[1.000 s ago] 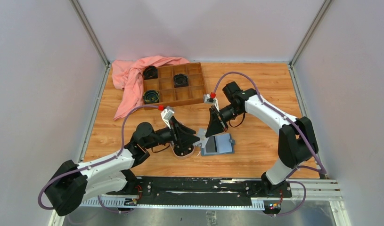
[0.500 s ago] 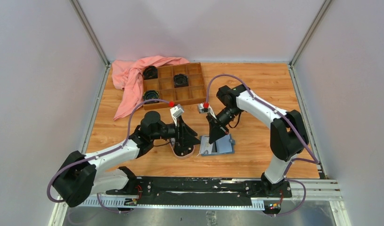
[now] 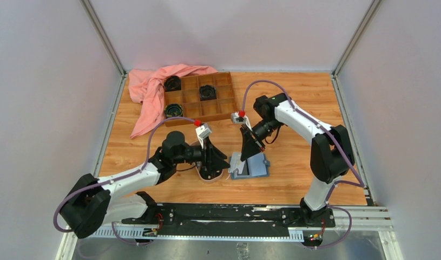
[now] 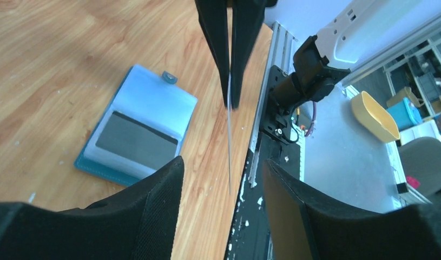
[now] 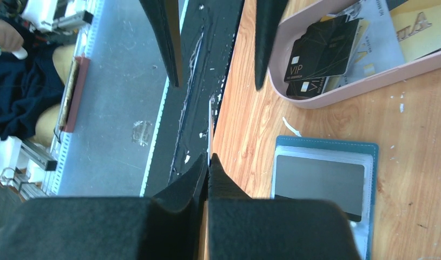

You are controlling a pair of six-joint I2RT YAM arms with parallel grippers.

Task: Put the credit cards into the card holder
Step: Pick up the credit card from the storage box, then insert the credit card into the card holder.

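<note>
Right gripper [image 4: 231, 102] has swung more upright over the card holder [image 4: 153, 103]; jaws pinch a thin card [image 4: 229, 143] edge-on just beside it; left gripper [image 5: 217, 82] spread, close by over the pink dish [image 5: 369, 84] holding black cards [image 5: 321, 54]; I see wooden tray [image 3: 210, 111], pink cloth [image 3: 147, 92] well behind.

A wooden table [image 3: 299, 103] with orange-brown grain fills a booth. 3 plain walls [image 3: 229, 32], white with a lilac cast, close it at the back and both sides, joined by 2 slanting metal posts [image 3: 101, 35]. The light is even and soft, with faint shadows. At the near edge a black strip [image 3: 229, 214] lies over a silver rail [image 3: 364, 216], then a grey metal sheet [image 3: 180, 249]. Beyond, the left wrist view shows a yellow tub [image 4: 375, 116], a blue box [image 4: 406, 111] and shelves [image 4: 418, 51].
</note>
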